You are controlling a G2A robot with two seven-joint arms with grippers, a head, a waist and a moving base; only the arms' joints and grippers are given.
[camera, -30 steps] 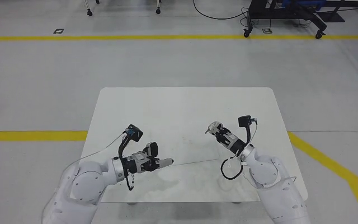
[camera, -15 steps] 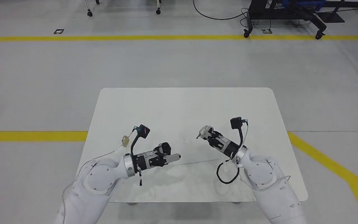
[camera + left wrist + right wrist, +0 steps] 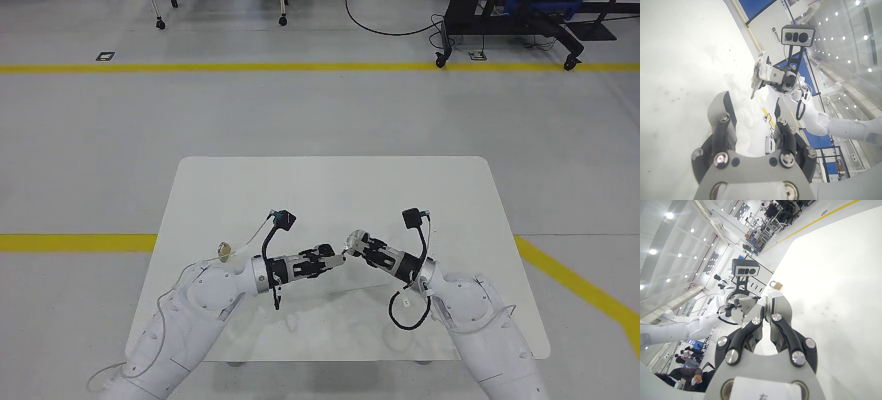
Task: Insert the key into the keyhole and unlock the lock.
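Far left on the white table (image 3: 400,190) sits the padlock (image 3: 226,250), brass body and silver shackle, lying close beside the left forearm near the table's left edge. The right wrist view catches it too (image 3: 776,285), resting beyond the fingertips.

Moving in: the left gripper (image 3: 328,256) is over the middle of the table, fingers spread wide with nothing between them (image 3: 751,100).

Just to its right is the right gripper (image 3: 352,243), nose to nose with it. Whether the two touch, I can't tell. Its white-wrapped fingers (image 3: 762,66) are clamped on the key (image 3: 754,89), blade pointing sideways toward the left gripper. From its own wrist the jaws are pinched together (image 3: 770,298).

So the key is well apart from the padlock, with the left arm lying between them.

For writing, there is dark lettering on a white panel (image 3: 776,35) in the room behind and a printed label (image 3: 762,389) on the right gripper's base. I'll leave both unread. A yellow line (image 3: 300,68) crosses the floor beyond the table.
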